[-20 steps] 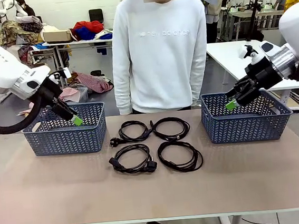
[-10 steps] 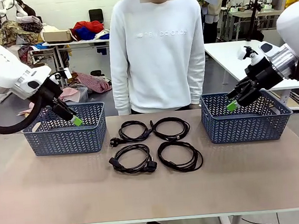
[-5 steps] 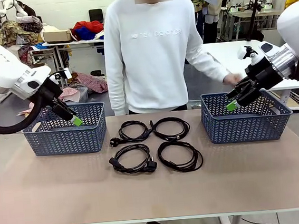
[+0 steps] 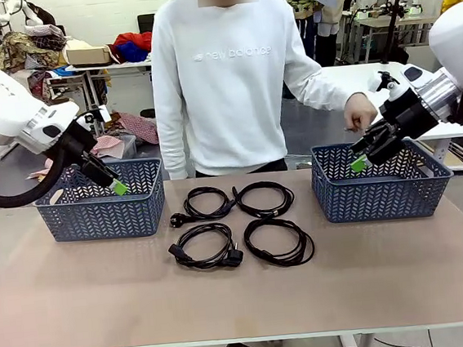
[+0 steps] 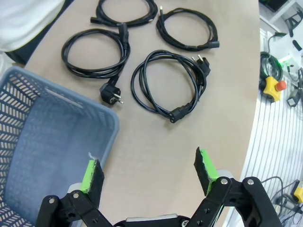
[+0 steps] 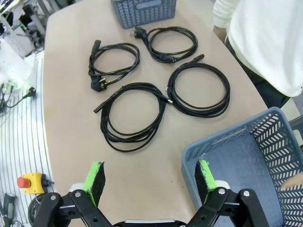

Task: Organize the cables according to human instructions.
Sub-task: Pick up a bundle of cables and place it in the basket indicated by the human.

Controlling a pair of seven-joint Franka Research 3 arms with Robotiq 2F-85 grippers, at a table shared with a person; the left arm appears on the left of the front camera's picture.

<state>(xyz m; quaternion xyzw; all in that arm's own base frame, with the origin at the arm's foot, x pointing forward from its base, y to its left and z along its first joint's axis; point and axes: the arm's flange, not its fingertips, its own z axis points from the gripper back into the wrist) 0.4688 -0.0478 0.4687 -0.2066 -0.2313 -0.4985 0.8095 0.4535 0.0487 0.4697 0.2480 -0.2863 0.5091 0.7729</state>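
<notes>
Several coiled black cables (image 4: 234, 258) lie in a two-by-two cluster on the table's middle, between two blue baskets. My left gripper (image 4: 118, 187) hovers open and empty over the left basket (image 4: 104, 214). In the left wrist view this gripper (image 5: 147, 163) looks down past the basket's corner (image 5: 57, 142) at the cables (image 5: 110, 96). Over the right basket (image 4: 381, 192) my right gripper (image 4: 358, 162) hangs open, holding nothing. The right wrist view shows that gripper (image 6: 149, 169) above the basket's rim (image 6: 227, 137), the cables (image 6: 98, 84) beyond.
A person in a white sweatshirt (image 4: 231, 83) stands at the far side, one hand (image 4: 361, 113) held out above the right basket's far rim, close to my right gripper. Bare tabletop (image 4: 244, 303) stretches in front of the cables. An emergency stop button (image 6: 27, 181) sits off the table.
The person has shifted left and stretched a hand out toward the right basket. Both arms and the cables have stayed still.
</notes>
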